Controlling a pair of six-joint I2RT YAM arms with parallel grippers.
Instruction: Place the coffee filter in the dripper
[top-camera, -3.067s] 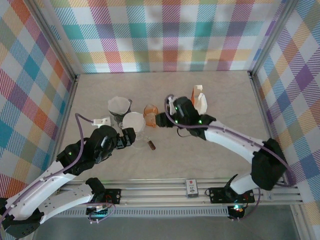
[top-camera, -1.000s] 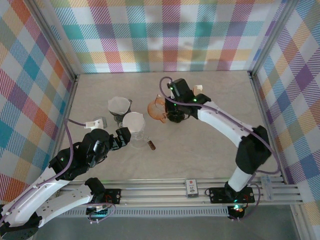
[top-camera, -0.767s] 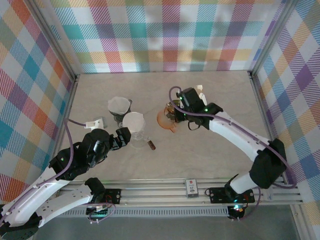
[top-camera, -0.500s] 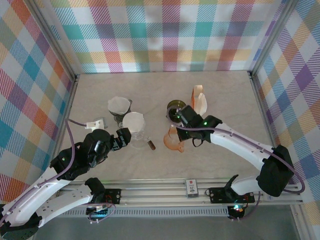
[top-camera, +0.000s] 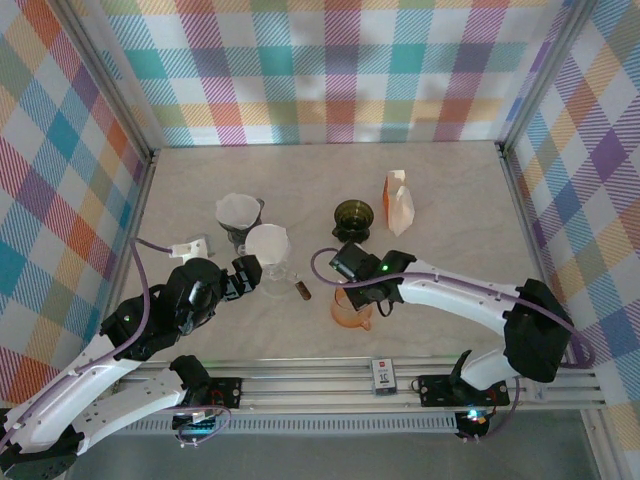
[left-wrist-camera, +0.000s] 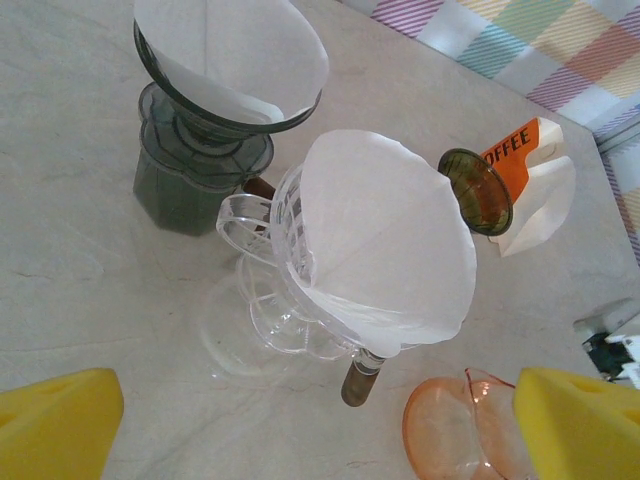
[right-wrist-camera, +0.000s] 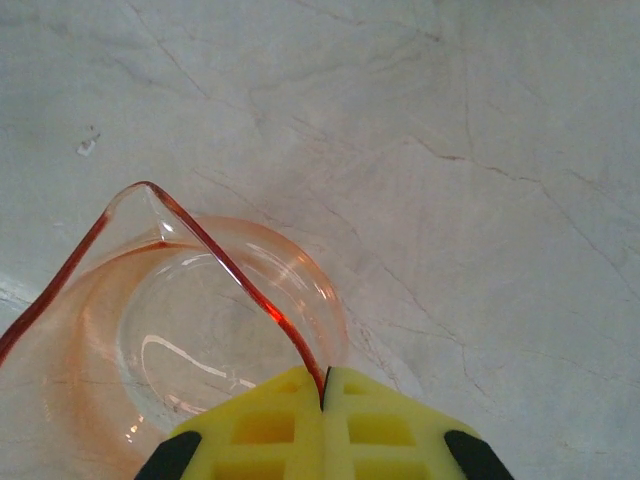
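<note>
White paper filters: 2, both seated. Drippers: 3. Bags: 1.

Upper left of the left wrist view: dark dripper (left-wrist-camera: 190, 180) holds filter A (left-wrist-camera: 230, 50). Just right and lower, the clear dripper (left-wrist-camera: 275, 290) holds filter B (left-wrist-camera: 385, 235).

Left gripper (left-wrist-camera: 320, 425): pads wide apart at the lower corners, touching nothing. Filter B lies ahead, between them.

Brown stub (top-camera: 303, 291) lies by the clear dripper's base.

Centre of the top view: right gripper (right-wrist-camera: 325, 385) is pinched on the rim of the orange glass jug. Resting on the table (right-wrist-camera: 480, 150) or just above it: cannot tell.

Above it stands the green dripper (top-camera: 353, 215). Rightmost is the bag (top-camera: 399, 200), upright.
</note>
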